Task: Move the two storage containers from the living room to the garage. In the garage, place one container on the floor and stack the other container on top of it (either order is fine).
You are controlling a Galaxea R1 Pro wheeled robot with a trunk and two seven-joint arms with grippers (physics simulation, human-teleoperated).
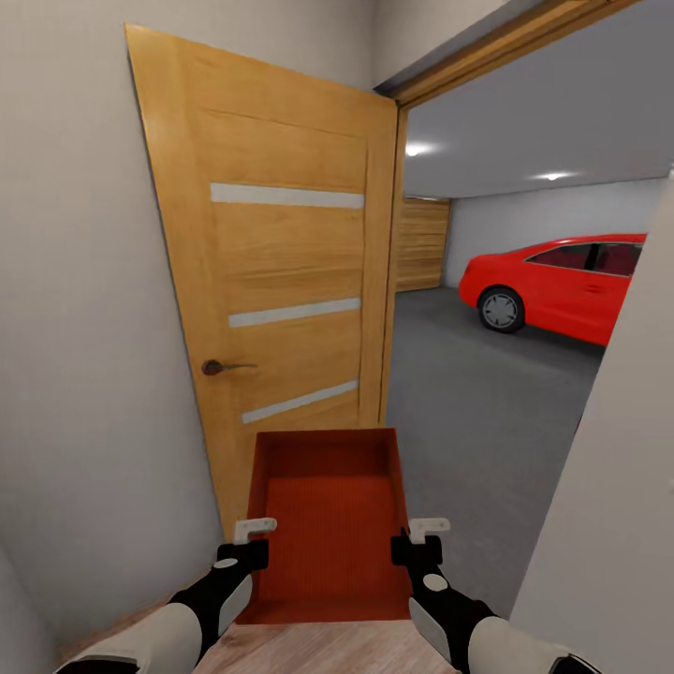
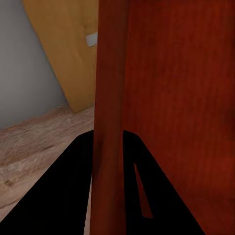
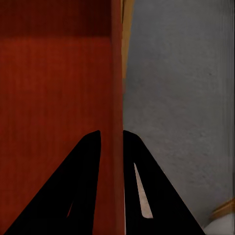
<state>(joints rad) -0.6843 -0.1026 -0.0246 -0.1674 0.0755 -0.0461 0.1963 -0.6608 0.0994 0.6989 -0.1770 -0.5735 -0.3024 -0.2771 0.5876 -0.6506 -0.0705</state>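
I hold one orange-red storage container (image 1: 329, 524) level in front of me, open side up and empty. My left gripper (image 1: 251, 535) is shut on its left wall (image 2: 108, 98), one finger on each side. My right gripper (image 1: 419, 534) is shut on its right wall (image 3: 116, 107) the same way. The container hangs just before the garage doorway, over the light wood plank floor (image 1: 309, 651). Beyond the doorway lies the grey concrete floor (image 1: 477, 412) of the garage.
The light-wood door (image 1: 281, 281) with frosted strips stands open at the left, close to the container's far edge. A white wall (image 1: 618, 487) bounds the doorway on the right. A red car (image 1: 562, 285) is parked deep in the garage, with a wooden garage door (image 1: 421, 243) behind.
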